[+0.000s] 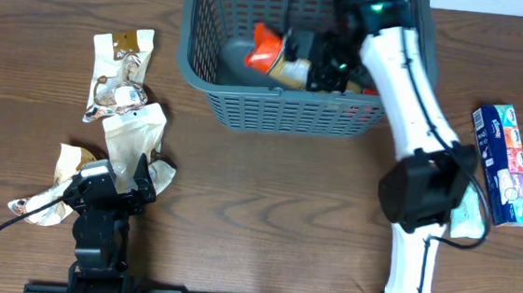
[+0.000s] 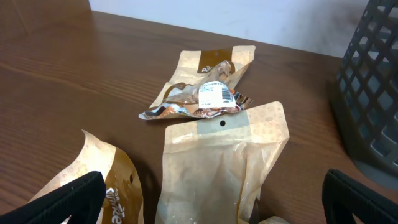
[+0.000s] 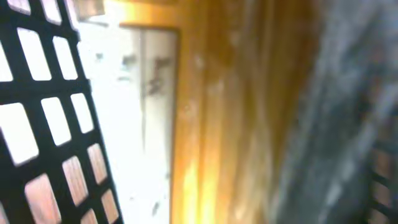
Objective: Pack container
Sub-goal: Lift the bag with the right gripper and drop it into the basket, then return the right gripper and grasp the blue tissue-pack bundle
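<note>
Tan pouches under my left gripper — spread wide, empty. My right gripper sits inside the container by an orange packet — can't tell its grip.

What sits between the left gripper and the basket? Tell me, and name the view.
A tan paper pouch lies just ahead of the open left gripper; past it, bare wooden table runs to the basket. The overhead view shows it.
</note>
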